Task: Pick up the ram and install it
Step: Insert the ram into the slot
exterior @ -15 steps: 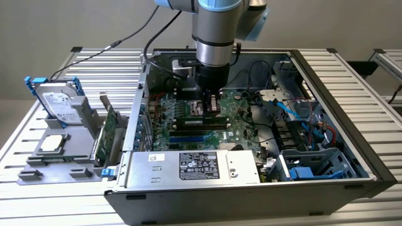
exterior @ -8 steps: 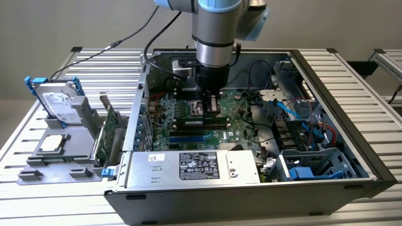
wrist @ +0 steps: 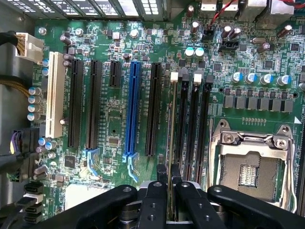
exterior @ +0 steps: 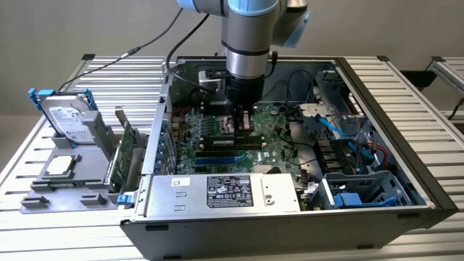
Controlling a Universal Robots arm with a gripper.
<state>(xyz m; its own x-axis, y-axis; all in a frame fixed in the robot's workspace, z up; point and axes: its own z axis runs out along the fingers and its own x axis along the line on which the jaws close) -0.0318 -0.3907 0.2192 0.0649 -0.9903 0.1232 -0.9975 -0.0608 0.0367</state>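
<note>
My gripper [exterior: 243,126] reaches down into the open computer case [exterior: 406,136], over the motherboard [wrist: 114,119]. Its black fingers [wrist: 153,195] are shut on the ram [wrist: 170,124], a thin green stick that I see edge-on in the wrist view. The ram runs along the memory slot closest to the long black and blue card slots, with the white latch [wrist: 174,75] at its far end. In the exterior view the ram [exterior: 232,142] shows as a dark strip just under the gripper. Whether it sits in the slot or hangs just above it I cannot tell.
The open CPU socket [wrist: 250,162] lies beside the memory slots. A power supply [exterior: 225,193] fills the case's near side, and blue cables [exterior: 326,125] hang at the exterior view's right. Outside the case, a grey fixture [exterior: 65,185] holds a hard drive [exterior: 69,122] and a green expansion card [exterior: 127,149].
</note>
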